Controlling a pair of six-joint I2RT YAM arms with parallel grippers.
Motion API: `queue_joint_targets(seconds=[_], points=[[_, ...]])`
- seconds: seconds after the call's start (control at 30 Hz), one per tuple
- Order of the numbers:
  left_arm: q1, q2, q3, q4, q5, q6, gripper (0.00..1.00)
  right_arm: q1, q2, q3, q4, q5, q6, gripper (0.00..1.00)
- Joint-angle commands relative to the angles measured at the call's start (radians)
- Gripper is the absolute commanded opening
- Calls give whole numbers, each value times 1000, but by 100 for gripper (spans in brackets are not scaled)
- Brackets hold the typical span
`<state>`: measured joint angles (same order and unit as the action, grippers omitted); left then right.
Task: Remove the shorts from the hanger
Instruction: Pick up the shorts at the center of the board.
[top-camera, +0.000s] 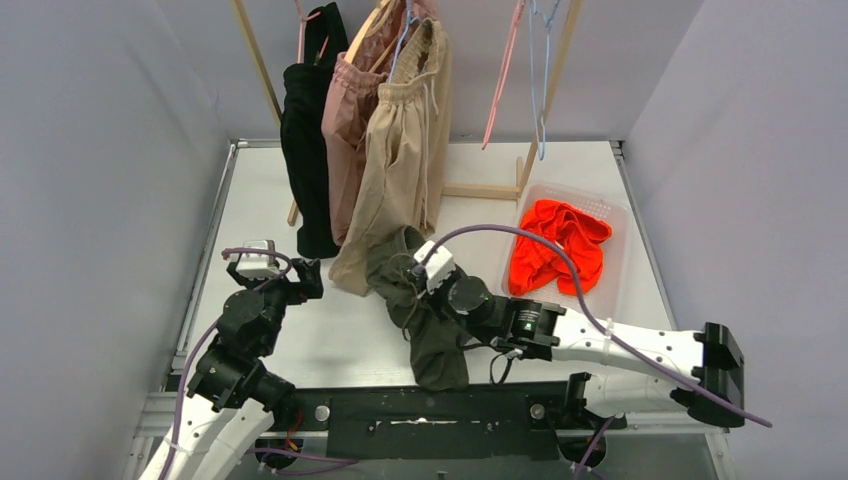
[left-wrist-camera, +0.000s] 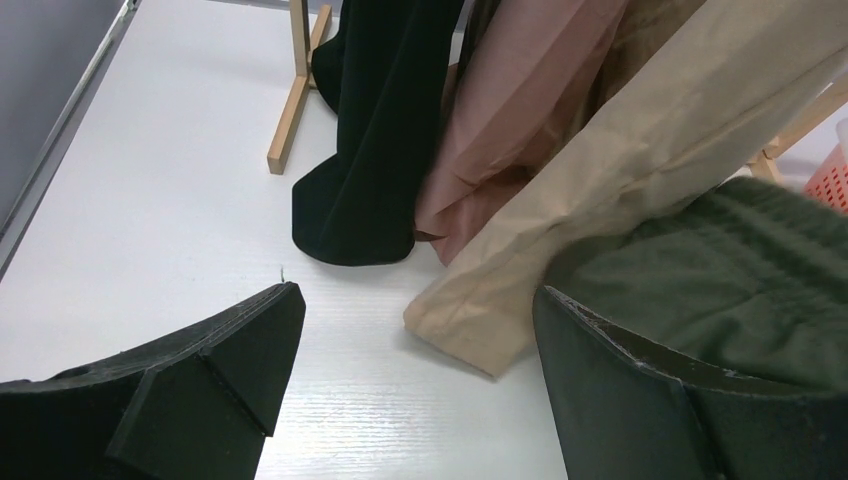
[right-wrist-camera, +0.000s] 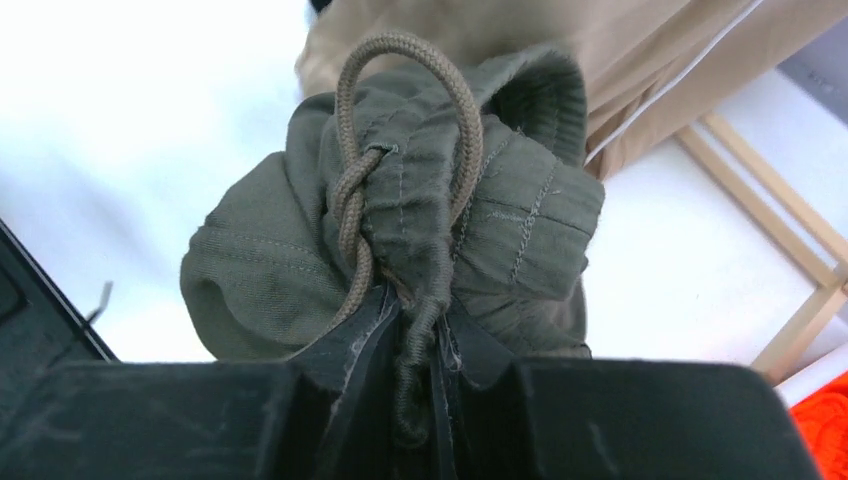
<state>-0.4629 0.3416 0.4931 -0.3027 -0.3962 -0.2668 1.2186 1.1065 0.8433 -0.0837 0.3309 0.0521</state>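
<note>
Colours noted:
- dark olive green shorts: plain, with the drawstring a browner olive.
- beige shorts, dusty pink shorts, black garment: all solid, no print.
- orange shorts: bright, uniform.
- basket: clear, faint pink cast, dotted perforations.
- surface: white.
- rack: pale wood.
- hangers: two pink, two pale blue, one wooden.
- left tool and right tool: black.
- cables: purple.

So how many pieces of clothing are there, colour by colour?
black garment: 1
pink shorts: 1
beige shorts: 1
olive green shorts: 1
orange shorts: 1
Total: 5
</note>
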Motion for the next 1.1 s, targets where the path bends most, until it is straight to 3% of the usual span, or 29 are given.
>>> queue_joint_targets(seconds=[0.0,0.13,0.2,0.37,0.5,0.57,0.73,0.9,1.07], points=[[4,0,15,45,-1,12,86,28,79,77,-203,45,142,2],[5,3,15,46,3,16,86,28,78,-25,-221,-46,410,6],[6,8,15,46,2,18,86,32,79,-63,-207,-100,498,12],[6,10,13,47,12,18,86,39,158,-72,-310,-22,799,34],[5,11,15,41,9,20,85,73,254,-57,-342,22,881,78],[6,15,14,42,6,20,86,84,310,-23,-343,67,882,88],[6,31,16,42,1,18,85,94,535,248,-648,344,974,99],[6,38,16,42,0,15,85,94,733,374,-792,422,1090,98],[7,15,26,26,-38,11,86,89,688,189,-453,264,1001,98]])
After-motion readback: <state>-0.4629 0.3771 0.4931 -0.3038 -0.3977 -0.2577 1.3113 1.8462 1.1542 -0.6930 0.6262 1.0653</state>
